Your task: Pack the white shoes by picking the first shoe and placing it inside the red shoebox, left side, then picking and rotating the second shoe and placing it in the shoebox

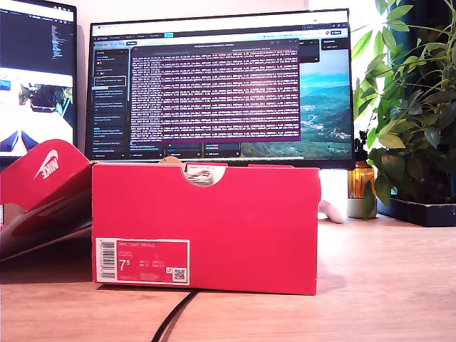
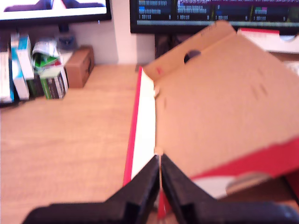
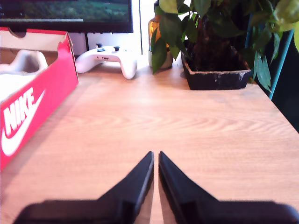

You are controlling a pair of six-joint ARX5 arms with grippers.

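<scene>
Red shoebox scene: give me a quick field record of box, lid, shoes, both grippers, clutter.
box: red shoebox on wooden desk, label end toward exterior camera
lid: lid hinged open, at the exterior view's left
shoes: white shoes glimpsed through the notch; number and placement not clear
first: my first gripper shut, at the lid's edge
second: my second gripper shut, over bare desk
clutter: game controller, potted plant, monitor

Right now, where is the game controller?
The white game controller lies on the wooden desk behind the red shoebox, beside the potted plant, at the exterior view's right.
</scene>
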